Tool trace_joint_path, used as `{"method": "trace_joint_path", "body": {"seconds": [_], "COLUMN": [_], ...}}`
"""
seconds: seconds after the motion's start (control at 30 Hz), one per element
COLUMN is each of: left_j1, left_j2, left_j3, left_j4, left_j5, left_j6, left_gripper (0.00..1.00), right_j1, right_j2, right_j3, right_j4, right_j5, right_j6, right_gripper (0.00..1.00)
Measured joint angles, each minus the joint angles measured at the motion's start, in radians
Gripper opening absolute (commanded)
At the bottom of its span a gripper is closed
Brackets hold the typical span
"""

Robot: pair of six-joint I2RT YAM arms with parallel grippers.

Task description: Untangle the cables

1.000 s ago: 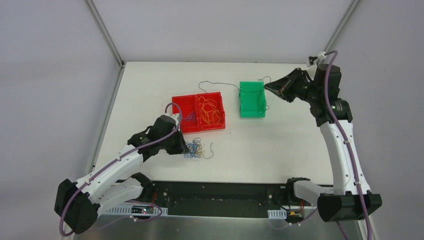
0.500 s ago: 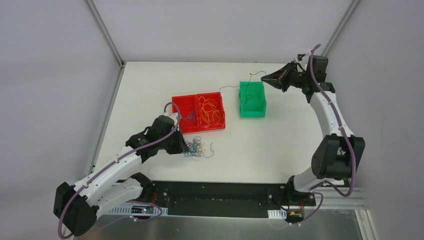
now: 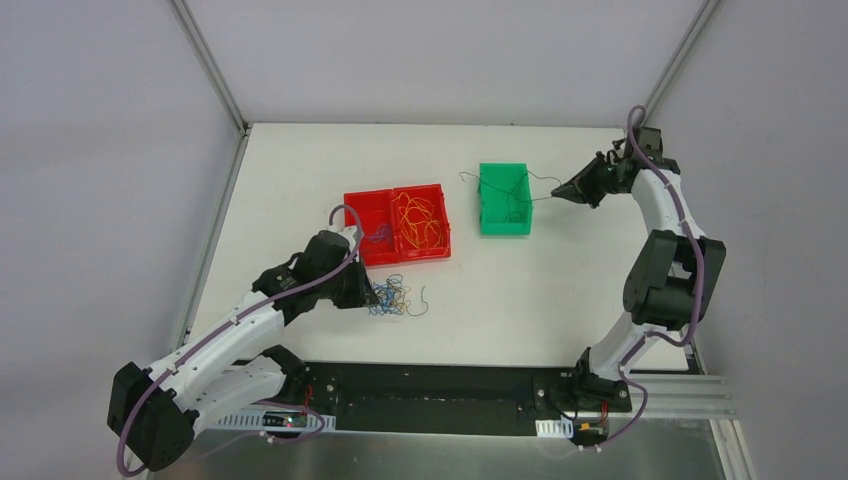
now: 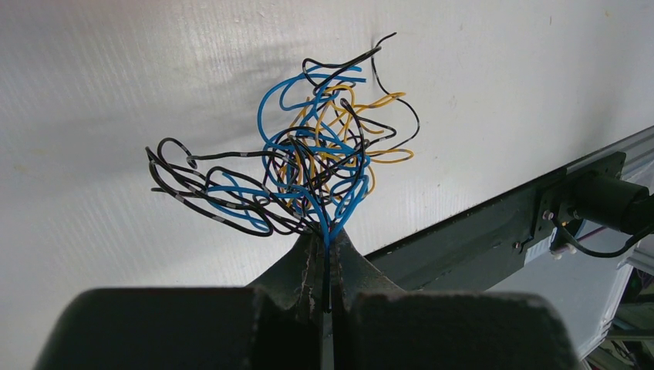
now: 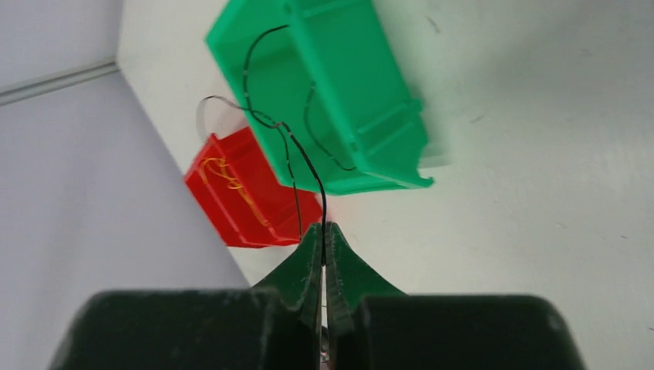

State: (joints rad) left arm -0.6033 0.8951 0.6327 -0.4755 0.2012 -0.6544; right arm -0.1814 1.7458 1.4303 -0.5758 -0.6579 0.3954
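Cable (image 5: pixel 281 124) — strung leftward from right pincer (image 5: pixel 322 228), over bin (image 5: pixel 362 69).

A loose tangle (image 4: pixel 308 169) of blue, black and orange-yellow cables is spreading out just ahead of the left fingers (image 4: pixel 307 266), with a blue strand running down between them. One thin black cable (image 5: pixel 297 150) is curving away in loops from between the closed right fingers (image 5: pixel 308 250).

Even, bright overhead light — soft shadows, wrist views blurred nearest the lens.
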Motion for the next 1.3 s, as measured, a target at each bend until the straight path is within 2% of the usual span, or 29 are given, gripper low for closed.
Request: {"method": "trace_joint_path", "body": {"seconds": [0.23,0.63,0.87,1.3], "left_j1": [0.000,-0.013,-0.020,-0.020], "left_j2": [0.031,0.056,0.060,0.061], "left_j3": [0.007,0.029,0.029,0.029], "left_j4": [0.000,0.003,0.004,0.007], "left_j5": [0.000,0.001,0.000,0.000], "left_j6": [0.000,-0.001,-0.001,-0.001], "left_gripper": [0.00,0.00,0.00,0.00], "right_j1": [0.043,0.107,0.121,0.092], "right_j2": [-0.024,-0.030,-0.053,-0.049], "right_j3": [0.005,0.059,0.064,0.069], "right_j4": [-0.139,-0.217,-0.223,-0.234], "right_j5": [0.351,0.721,0.853,0.982], "right_j6": [-0.129,-0.177,-0.175,-0.142], "right_gripper": [0.00,0.00,0.00,0.00]}}
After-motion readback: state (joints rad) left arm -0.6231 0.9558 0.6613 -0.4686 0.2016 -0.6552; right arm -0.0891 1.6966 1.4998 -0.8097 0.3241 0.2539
